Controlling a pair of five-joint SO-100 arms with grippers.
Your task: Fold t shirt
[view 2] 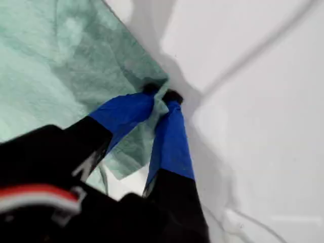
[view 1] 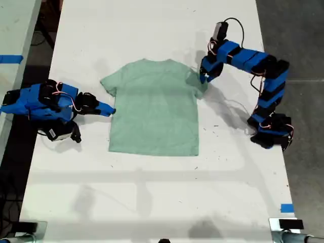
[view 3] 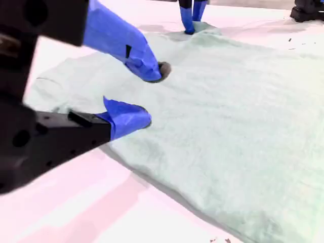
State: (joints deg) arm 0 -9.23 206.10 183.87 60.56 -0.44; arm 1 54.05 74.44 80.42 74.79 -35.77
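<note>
Fingertips of my first gripper are pinched together on a small fold of fabric at the sleeve edge of the t shirt; the cloth bunches between the two blue-taped tips in the first wrist view. In the exterior view this gripper meets the sleeve on the exterior view's right, and its arm rises from a base near the table's edge on that side, arches over and points down onto the cloth.

Fingers of my second gripper are spread apart, one tip resting on or just above the fabric and the other just over the shirt's side edge; no cloth is held between them. In the exterior view this gripper lies low and nearly level at the exterior view's left, its tip just beside the shirt's side seam below the other sleeve.

The t shirt lies flat and spread on the white table, between the two arms, neck toward the far edge of the exterior view and hem toward the near edge.
</note>
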